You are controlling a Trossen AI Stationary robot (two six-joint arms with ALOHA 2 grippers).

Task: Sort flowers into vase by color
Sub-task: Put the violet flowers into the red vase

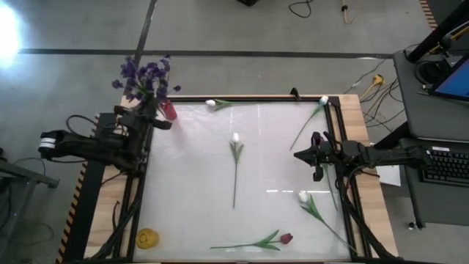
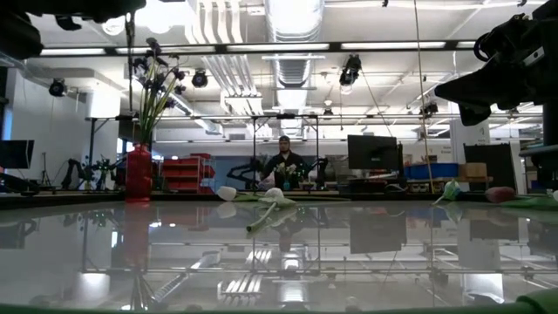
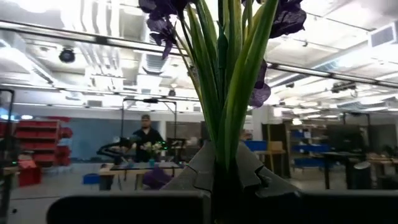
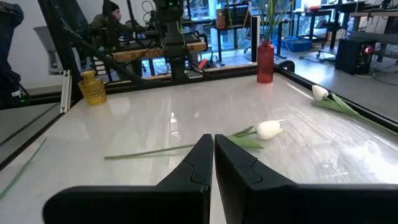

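Note:
A purple bunch [image 1: 145, 75] stands in a red vase [image 1: 168, 111] at the table's far left corner, and in the low view its stems rise from the vase [image 2: 138, 174]. My left gripper [image 3: 225, 155] is shut on the stems of another purple bunch, below the blossoms. My right gripper [image 1: 316, 158] hovers shut over the table's right side and touches nothing. White tulips lie flat on the table: one in the middle [image 1: 236, 137], one at the far edge [image 1: 211, 103], one at the far right [image 1: 324, 100] and one to the near right [image 1: 303, 196]. A dark red tulip [image 1: 286, 238] lies near the near edge. My left gripper pinches the other purple bunch's green stems [image 3: 224, 124] between its two fingers, some way below the blossoms. The fingers come in roughly level. The bunch stays upright, and its lower end is in the air.
A yellow vase [image 1: 148, 237] stands at the near left corner. Dark frame rails [image 1: 338, 147] run along the table's left and right sides. Bare table top lies between the scattered tulips. A person sits at a bench [image 2: 283, 161] far behind the table.

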